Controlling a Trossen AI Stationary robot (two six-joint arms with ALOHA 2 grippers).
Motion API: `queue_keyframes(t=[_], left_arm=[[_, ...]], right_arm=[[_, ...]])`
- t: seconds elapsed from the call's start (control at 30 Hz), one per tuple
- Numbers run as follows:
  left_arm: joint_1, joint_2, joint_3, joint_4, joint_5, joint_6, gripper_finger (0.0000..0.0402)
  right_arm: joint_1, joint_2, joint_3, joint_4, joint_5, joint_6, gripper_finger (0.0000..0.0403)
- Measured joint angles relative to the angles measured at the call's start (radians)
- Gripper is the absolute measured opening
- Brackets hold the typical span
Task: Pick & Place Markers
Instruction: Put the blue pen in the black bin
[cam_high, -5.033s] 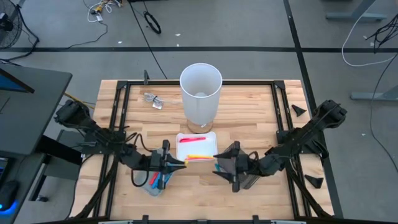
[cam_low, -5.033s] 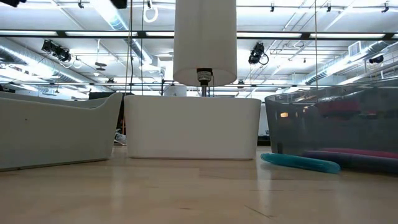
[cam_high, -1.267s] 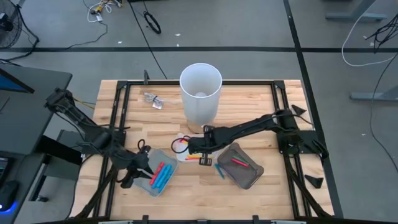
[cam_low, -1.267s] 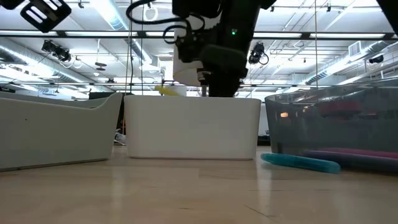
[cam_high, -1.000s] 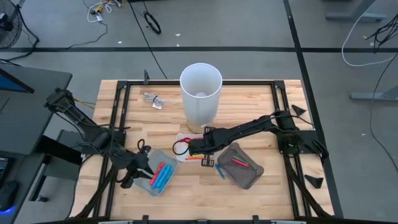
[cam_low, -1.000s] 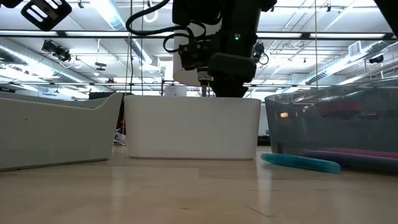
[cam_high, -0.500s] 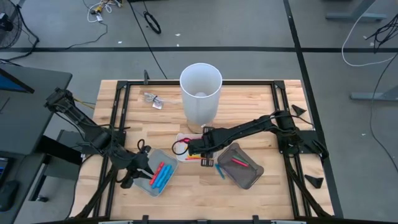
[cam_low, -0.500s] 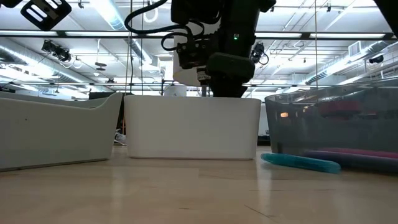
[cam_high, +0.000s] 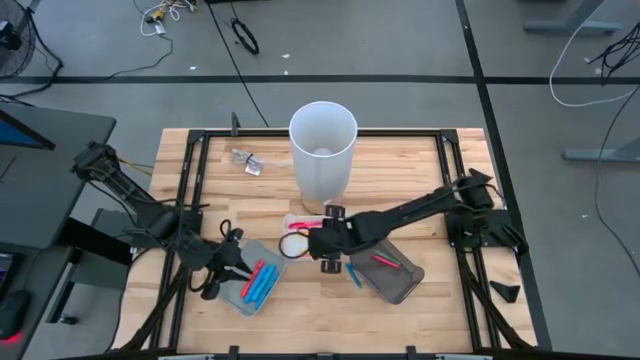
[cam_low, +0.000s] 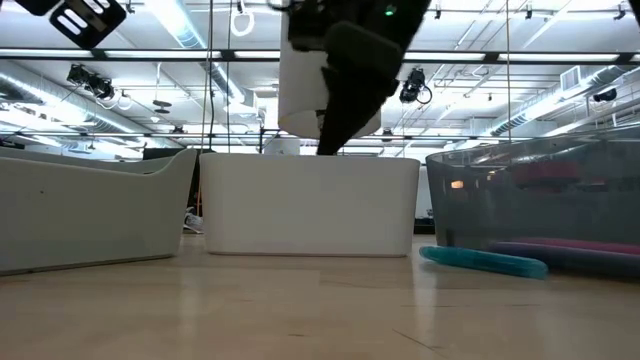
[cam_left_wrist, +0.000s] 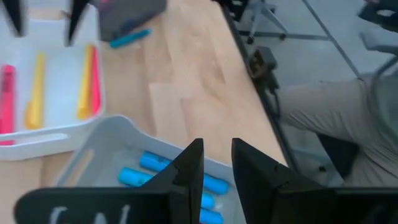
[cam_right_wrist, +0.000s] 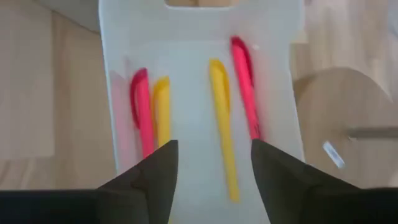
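While my right gripper (cam_right_wrist: 211, 165) hovers over the white tray (cam_right_wrist: 199, 74) at the middle of the table, its fingers stand wide with nothing between them, and four markers lie in the tray beneath: two red and two yellow (cam_right_wrist: 221, 118). I judge a drop into this tray has just been made and the step in hand is the release and lift away.

From above, the right gripper (cam_high: 322, 247) sits over the right half of the white tray (cam_high: 299, 220), with a loose blue marker (cam_high: 354, 273) on the wood just beside the grey bin (cam_high: 392, 268). That bin holds a red marker (cam_high: 385, 261). The next move, I think, calls for swinging right to that stray blue pen, coming down square on its thin barrel and closing gently; it lies close to the bin wall, so a finger could catch the rim.

My left gripper (cam_left_wrist: 214, 163) waits over the clear bin (cam_left_wrist: 93, 155) at the left front, fingers narrowly parted and empty, above several blue markers (cam_left_wrist: 155, 171). In the high view that bin (cam_high: 240, 298) also shows a red marker (cam_high: 254, 276).

A tall white cylinder (cam_high: 323, 150) stands behind the tray and blocks any reach from the far side. A person's trouser leg (cam_left_wrist: 336, 118) shows beyond the table edge.
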Motion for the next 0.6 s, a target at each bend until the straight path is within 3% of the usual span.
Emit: queue_keyframes(t=[0.13,0.3,0.6], left_arm=[[0.022,0.001,0.000,0.007,-0.047,0.000,0.0083],[0.068,0.016,0.001,0.009,-0.059,0.001,0.0078],[0.168,0.184,0.001,0.072,-0.039,0.037,0.0084]], right_arm=[[0.042,-0.083,-0.118,0.131,0.066,0.020,0.0198],[0.120,-0.235,-0.331,0.464,0.115,0.022,0.0199],[0.249,-0.446,-0.721,1.039,0.118,0.083,0.0199]])
